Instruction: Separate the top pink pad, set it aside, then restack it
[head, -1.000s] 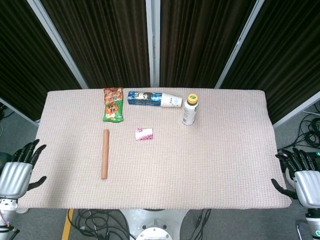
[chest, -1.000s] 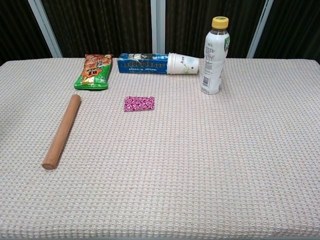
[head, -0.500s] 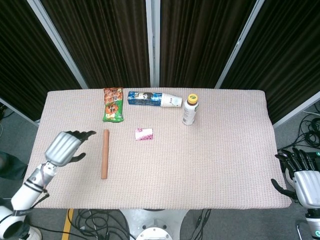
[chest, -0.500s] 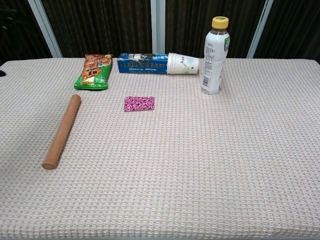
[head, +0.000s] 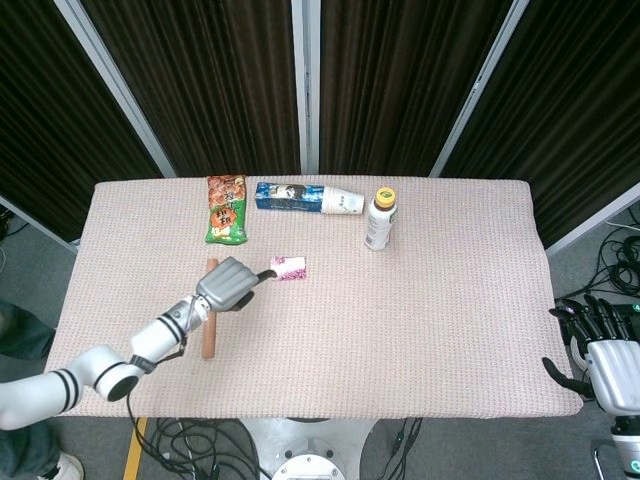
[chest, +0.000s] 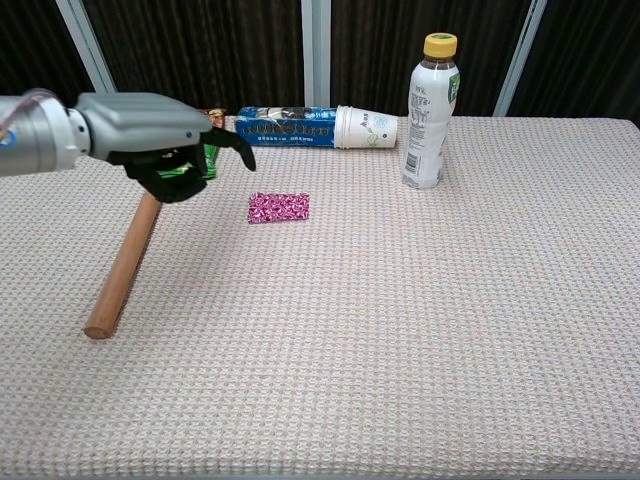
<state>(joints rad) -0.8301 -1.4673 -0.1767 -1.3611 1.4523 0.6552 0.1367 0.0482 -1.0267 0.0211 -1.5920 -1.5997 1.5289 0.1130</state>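
The right hand hangs off the near right corner of the bench, fingers spread and empty, well apart from everything on the woven cloth; it looks parked there to keep out of the way.

Nearest on the cloth, to the left of the pink pad stack, lies a wooden rolling pin, running near to far. The left hand hovers above the pin's far end, just left of the stack and not touching it. Its fingers are curved and apart with nothing between them (one dark fingertip points toward the stack), which reads as a reach readying to pick at the top pad.

The stack itself lies flat on the bench, patterned pink face up, apparently untouched, so the separating is judged not yet begun. How many pads it holds cannot be told from either view.

Beyond the stack sit a green snack packet to the left, a blue box with a paper cup lying on its side against its end, and an upright yellow-capped bottle to the right.
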